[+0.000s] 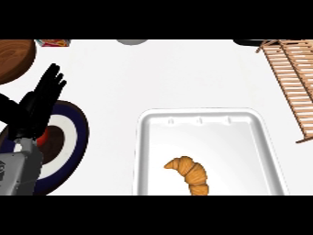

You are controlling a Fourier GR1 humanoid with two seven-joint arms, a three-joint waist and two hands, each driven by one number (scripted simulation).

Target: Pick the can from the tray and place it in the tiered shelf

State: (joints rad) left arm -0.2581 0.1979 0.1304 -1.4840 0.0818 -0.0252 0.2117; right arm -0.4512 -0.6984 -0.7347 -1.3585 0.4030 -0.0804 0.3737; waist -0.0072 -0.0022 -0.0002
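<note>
The white tray (216,137) lies at the lower middle of the counter. Only a croissant (189,173) rests in it, and I see no can there. At the right stands the wooden tiered shelf (299,82), its slats running towards the back, with nothing showing on them. A grey round thing (131,41) peeks in at the top edge; whether it is the can I cannot tell. My left hand (33,108) rests open at the left, fingers straight and pointing up, holding nothing. My right hand does not show.
Under my left hand lies a plate (74,137) with blue, white and red rings. A wooden bowl (3,59) sits at the back left, a small red and yellow item (53,43) beside it. A dark object (250,42) is behind the shelf.
</note>
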